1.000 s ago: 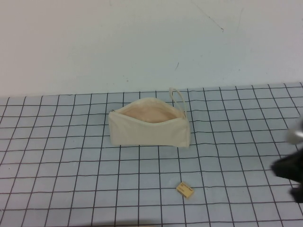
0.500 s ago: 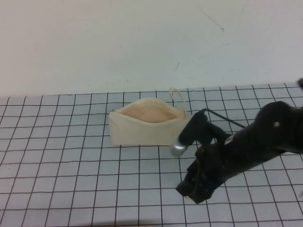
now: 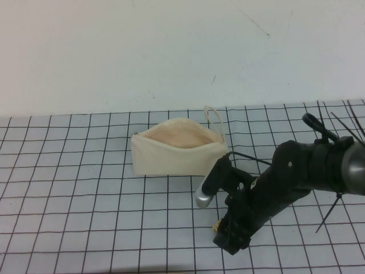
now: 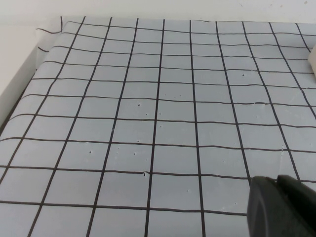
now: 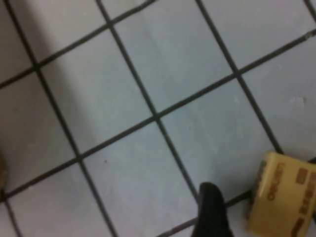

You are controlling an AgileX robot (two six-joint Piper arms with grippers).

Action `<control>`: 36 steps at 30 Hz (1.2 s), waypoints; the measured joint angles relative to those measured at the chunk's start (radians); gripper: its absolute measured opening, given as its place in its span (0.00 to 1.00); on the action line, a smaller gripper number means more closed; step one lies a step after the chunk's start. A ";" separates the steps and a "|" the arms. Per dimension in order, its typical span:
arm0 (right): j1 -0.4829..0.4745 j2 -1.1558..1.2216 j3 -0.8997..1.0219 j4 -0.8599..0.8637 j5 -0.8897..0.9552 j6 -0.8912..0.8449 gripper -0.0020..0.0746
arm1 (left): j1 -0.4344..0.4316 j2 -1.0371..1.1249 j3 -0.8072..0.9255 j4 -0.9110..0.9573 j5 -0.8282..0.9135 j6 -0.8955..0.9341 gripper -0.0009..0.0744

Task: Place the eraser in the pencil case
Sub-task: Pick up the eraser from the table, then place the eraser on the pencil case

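The cream-white pencil case [image 3: 179,155] lies on the grid mat with its mouth open, peach lining showing and the loop strap at its right end. The tan-yellow eraser [image 5: 280,200] lies on the mat. In the high view only a sliver of it [image 3: 215,227] shows beside my right gripper [image 3: 231,238], which is low over it near the front edge. In the right wrist view one dark finger [image 5: 212,210] stands just beside the eraser, apart from it, jaws open. My left gripper [image 4: 285,207] is shut and empty over bare mat, out of the high view.
The grey mat with black grid lines [image 3: 85,194] covers the table, and a white wall stands behind it. The mat's edge [image 4: 29,79] shows in the left wrist view, and a corner of the pencil case [image 4: 312,61] shows there too.
My right arm has swung in from the right edge and come down over the eraser, hiding most of it. The pencil case has not moved.
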 joint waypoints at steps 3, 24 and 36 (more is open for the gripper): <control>0.000 0.008 -0.002 -0.003 -0.026 0.000 0.59 | 0.000 0.000 0.000 0.000 0.000 0.000 0.01; 0.002 -0.027 -0.337 0.009 0.152 -0.072 0.29 | 0.000 0.000 0.000 0.000 0.000 0.000 0.01; 0.002 -0.010 -0.464 0.056 -0.141 -0.072 0.46 | 0.000 0.000 0.000 0.000 0.000 0.000 0.01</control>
